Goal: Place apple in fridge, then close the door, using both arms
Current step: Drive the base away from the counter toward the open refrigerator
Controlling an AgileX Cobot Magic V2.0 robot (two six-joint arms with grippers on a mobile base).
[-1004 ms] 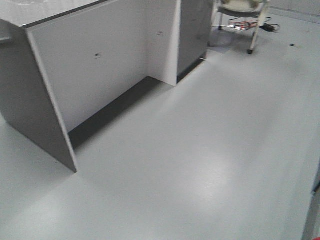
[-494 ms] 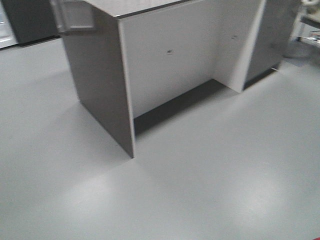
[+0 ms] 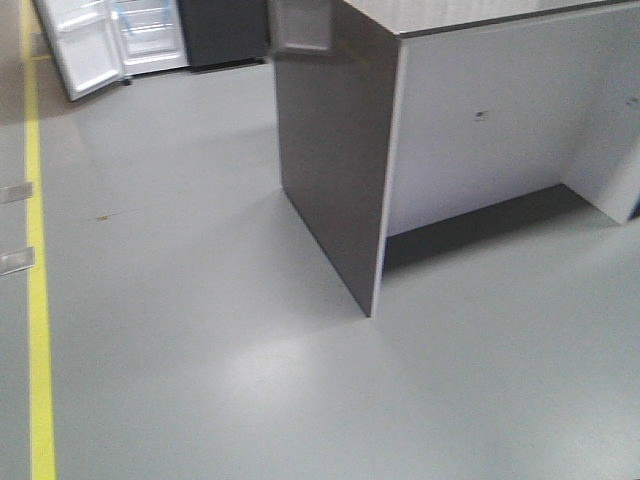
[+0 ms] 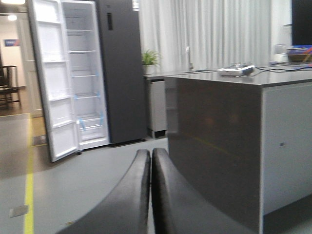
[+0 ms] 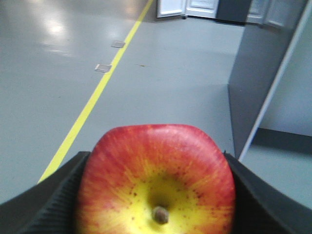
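**Floor line** (image 3: 38,300): yellow, runs along the left edge of the front view towards the fridge. It probably marks the lane the base will follow.

**Door** (image 3: 85,50): swung wide open, white lining facing out. It is open so the fruit can go in, and closing it comes last.

**Fridge** (image 3: 150,30): far top left of the front view, well apart from the robot. The approach looks barely begun.

**Surface** (image 3: 335,150): a dark-sided counter standing between centre and right, to be passed on its left.

**Left gripper** (image 4: 150,195): jaws pressed together with nothing between them, presumably kept free for the door. Only its view shows the fridge upright, with blue-taped shelves (image 4: 87,95), door bins, and a small device on the surface.

**Right gripper** (image 5: 157,207): clamped on the apple (image 5: 156,165), one ribbed pad (image 5: 48,204) at each flank and the stem facing the lens. Only this view shows the apple. The front view shows neither arm.
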